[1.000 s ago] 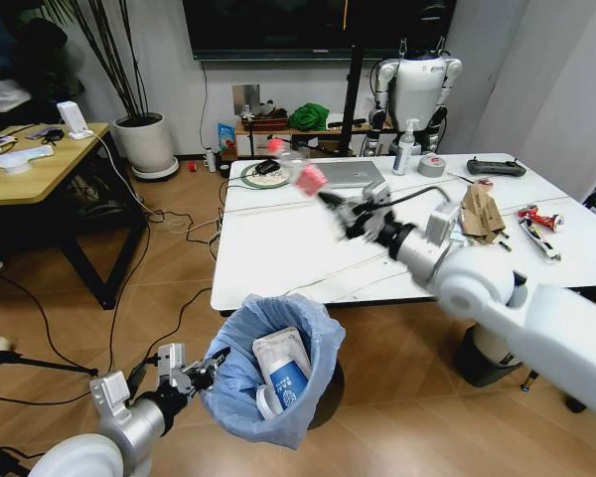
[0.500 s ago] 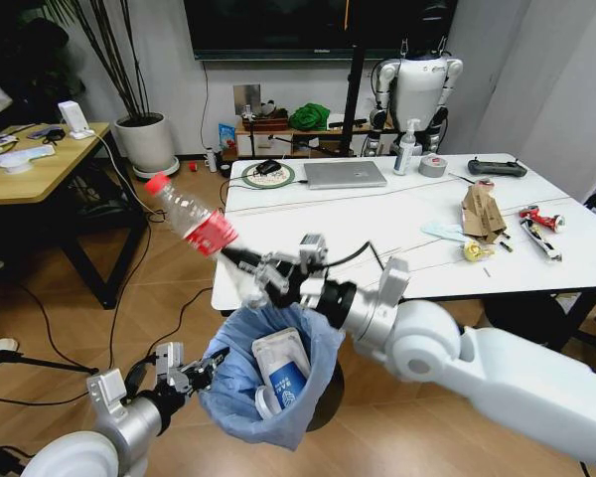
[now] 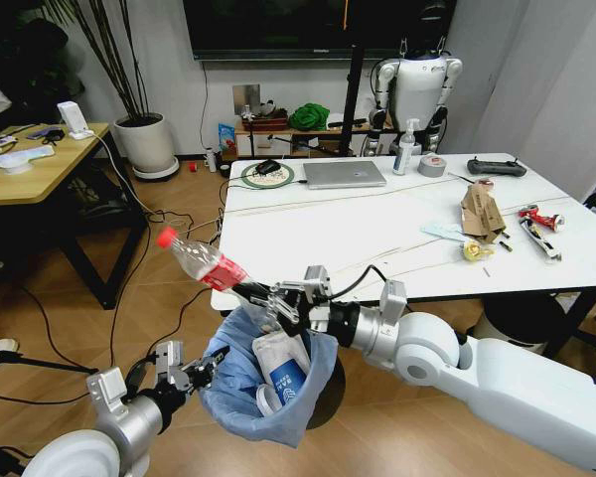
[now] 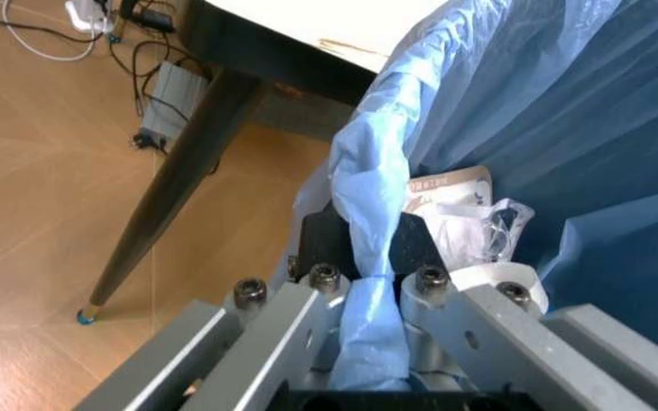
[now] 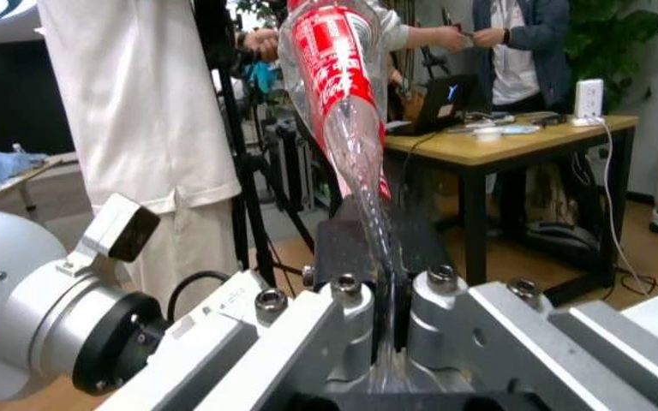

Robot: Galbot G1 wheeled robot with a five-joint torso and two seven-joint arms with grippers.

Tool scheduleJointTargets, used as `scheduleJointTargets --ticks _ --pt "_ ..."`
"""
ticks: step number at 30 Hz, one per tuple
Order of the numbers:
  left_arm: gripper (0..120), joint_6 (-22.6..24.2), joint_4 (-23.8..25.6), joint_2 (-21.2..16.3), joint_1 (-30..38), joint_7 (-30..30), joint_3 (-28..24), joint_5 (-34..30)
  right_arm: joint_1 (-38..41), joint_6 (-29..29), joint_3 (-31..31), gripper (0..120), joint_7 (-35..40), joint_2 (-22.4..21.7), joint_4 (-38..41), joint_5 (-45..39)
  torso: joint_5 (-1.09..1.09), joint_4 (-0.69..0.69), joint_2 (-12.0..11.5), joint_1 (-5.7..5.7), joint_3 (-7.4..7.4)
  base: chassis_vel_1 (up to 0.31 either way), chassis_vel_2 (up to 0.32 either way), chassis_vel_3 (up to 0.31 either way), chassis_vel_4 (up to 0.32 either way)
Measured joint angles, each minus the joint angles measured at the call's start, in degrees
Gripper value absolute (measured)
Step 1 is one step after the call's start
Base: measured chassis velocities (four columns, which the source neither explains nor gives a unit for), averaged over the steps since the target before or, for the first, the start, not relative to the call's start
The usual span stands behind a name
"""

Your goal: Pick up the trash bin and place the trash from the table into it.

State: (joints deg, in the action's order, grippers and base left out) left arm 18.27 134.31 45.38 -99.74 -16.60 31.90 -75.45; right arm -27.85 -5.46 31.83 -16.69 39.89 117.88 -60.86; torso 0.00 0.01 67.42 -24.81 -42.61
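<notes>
The trash bin (image 3: 269,383), lined with a light-blue bag, hangs just in front of the table (image 3: 308,243). My left gripper (image 3: 195,372) is shut on its bag rim (image 4: 370,214). Inside lie a white packet (image 3: 278,350) and a blue-white cup (image 3: 283,383). My right gripper (image 3: 276,298) hovers over the bin's back rim. It is shut on the crushed end of a clear plastic bottle (image 3: 204,262) with a red label, which slants up to the left. The same bottle (image 5: 336,77) rises from the right gripper (image 5: 384,295). Torn brown cardboard (image 3: 482,211), a yellow scrap (image 3: 472,250) and red-white snack packs (image 3: 540,217) lie on the table's right side.
A silver laptop (image 3: 344,174), a grey tape roll (image 3: 432,166), a spray bottle (image 3: 405,149) and a black controller (image 3: 497,167) sit along the table's far edge. A wooden desk (image 3: 40,164) stands at the left. Cables trail over the floor (image 3: 169,224).
My right arm swung from over the table to the left and down, carrying the bottle to just above the bin. The left gripper and the bin stayed put.
</notes>
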Motion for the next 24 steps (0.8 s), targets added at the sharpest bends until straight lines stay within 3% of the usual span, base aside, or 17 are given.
scheduleJointTargets --ticks 24 --pt "0 2.01 2.02 -3.2 -3.35 -4.64 2.56 -3.7 -4.73 -1.0 -1.29 0 -2.39 0.71 -0.61 3.1 -0.01 0.0 0.0 0.0 0.0 0.0 0.0 0.0 0.0"
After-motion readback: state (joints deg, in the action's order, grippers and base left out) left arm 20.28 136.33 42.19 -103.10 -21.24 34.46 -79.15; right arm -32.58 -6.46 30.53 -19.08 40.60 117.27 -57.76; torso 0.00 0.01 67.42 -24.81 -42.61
